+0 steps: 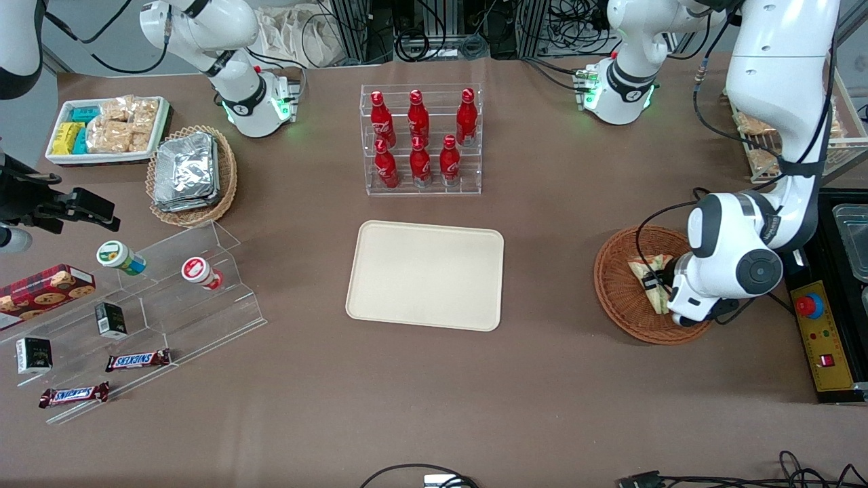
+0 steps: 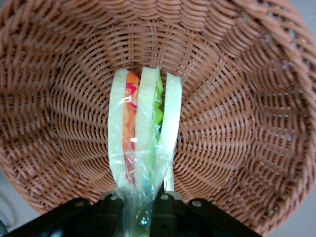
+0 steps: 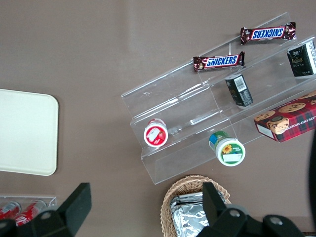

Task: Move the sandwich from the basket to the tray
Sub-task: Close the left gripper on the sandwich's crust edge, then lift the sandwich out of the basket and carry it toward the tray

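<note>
The sandwich [image 1: 646, 266] [image 2: 143, 123], a clear-wrapped wedge of pale bread with orange and green filling, lies in the reddish-brown wicker basket [image 1: 616, 288] [image 2: 242, 123] toward the working arm's end of the table. My gripper [image 1: 659, 286] [image 2: 137, 217] is down inside the basket. Its black fingers [image 2: 165, 212] press on either side of the sandwich's narrow wrapped end. In the front view the wrist hides part of the sandwich and of the basket's rim. The cream-beige tray [image 1: 426, 274] [image 3: 24, 131] sits bare at the table's middle, beside the basket.
A clear rack of red bottles [image 1: 422, 139] stands farther from the front camera than the tray. Toward the parked arm's end are a stepped acrylic shelf [image 1: 169, 291] with snacks, a tan basket of foil packets [image 1: 190, 173] and a white snack tray [image 1: 108, 129]. A button box [image 1: 820, 339] lies beside the basket.
</note>
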Controlling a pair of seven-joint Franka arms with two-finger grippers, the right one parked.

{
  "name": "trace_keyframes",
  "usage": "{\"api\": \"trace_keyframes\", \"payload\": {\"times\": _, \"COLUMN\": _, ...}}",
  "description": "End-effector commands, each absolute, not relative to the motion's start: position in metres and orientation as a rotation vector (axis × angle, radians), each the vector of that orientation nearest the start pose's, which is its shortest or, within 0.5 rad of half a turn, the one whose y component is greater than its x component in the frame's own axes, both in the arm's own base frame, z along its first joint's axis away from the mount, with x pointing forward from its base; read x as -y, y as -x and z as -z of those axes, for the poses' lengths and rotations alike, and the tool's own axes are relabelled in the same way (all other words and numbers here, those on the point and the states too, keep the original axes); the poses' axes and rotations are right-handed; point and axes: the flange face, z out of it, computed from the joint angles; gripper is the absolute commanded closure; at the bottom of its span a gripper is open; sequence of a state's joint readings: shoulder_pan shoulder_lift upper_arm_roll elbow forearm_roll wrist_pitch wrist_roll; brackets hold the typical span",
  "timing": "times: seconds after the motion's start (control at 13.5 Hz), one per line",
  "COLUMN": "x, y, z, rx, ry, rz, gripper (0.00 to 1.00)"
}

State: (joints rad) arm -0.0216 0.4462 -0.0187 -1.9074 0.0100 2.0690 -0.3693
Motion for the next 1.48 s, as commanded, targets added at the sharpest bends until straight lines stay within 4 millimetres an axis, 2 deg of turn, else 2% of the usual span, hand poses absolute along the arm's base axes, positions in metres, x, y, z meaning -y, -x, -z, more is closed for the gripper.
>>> {"api": "trace_keyframes", "payload": {"times": 0.0, "x": 0.029, "y": -0.595, "z": -0.291, "rx": 0.460, "ry": 3.019, "rz": -0.401, "gripper": 0.84}}
{"api": "trace_keyframes", "payload": {"times": 0.15, "x": 0.034, "y": -0.596, "z": -0.326, "rx": 0.430, "ry": 3.036, "rz": -0.352, "gripper": 0.84}}
{"api": "trace_keyframes", "payload": {"times": 0.37, "x": 0.038, "y": -0.607, "z": -0.390, "rx": 0.269, "ry": 3.083, "rz": -0.318, "gripper": 0.83}}
{"api": "trace_keyframes", "payload": {"times": 0.52, "x": 0.057, "y": -0.615, "z": -0.421, "rx": 0.085, "ry": 3.108, "rz": -0.334, "gripper": 0.83}}
{"api": "trace_keyframes", "payload": {"times": 0.59, "x": 0.067, "y": -0.616, "z": -0.426, "rx": 0.039, "ry": 3.118, "rz": -0.324, "gripper": 0.83}}
{"api": "trace_keyframes", "payload": {"times": 0.74, "x": 0.105, "y": -0.619, "z": -0.441, "rx": -0.062, "ry": 3.140, "rz": -0.277, "gripper": 0.83}}
{"api": "trace_keyframes", "payload": {"times": 0.96, "x": 0.150, "y": -0.627, "z": -0.453, "rx": -0.155, "ry": 3.171, "rz": -0.228, "gripper": 0.83}}
{"api": "trace_keyframes", "payload": {"times": 1.11, "x": 0.173, "y": -0.624, "z": -0.447, "rx": -0.143, "ry": 3.175, "rz": -0.243, "gripper": 0.83}}
{"api": "trace_keyframes", "payload": {"times": 1.4, "x": 0.250, "y": -0.614, "z": -0.424, "rx": -0.075, "ry": 3.163, "rz": -0.281, "gripper": 0.83}}
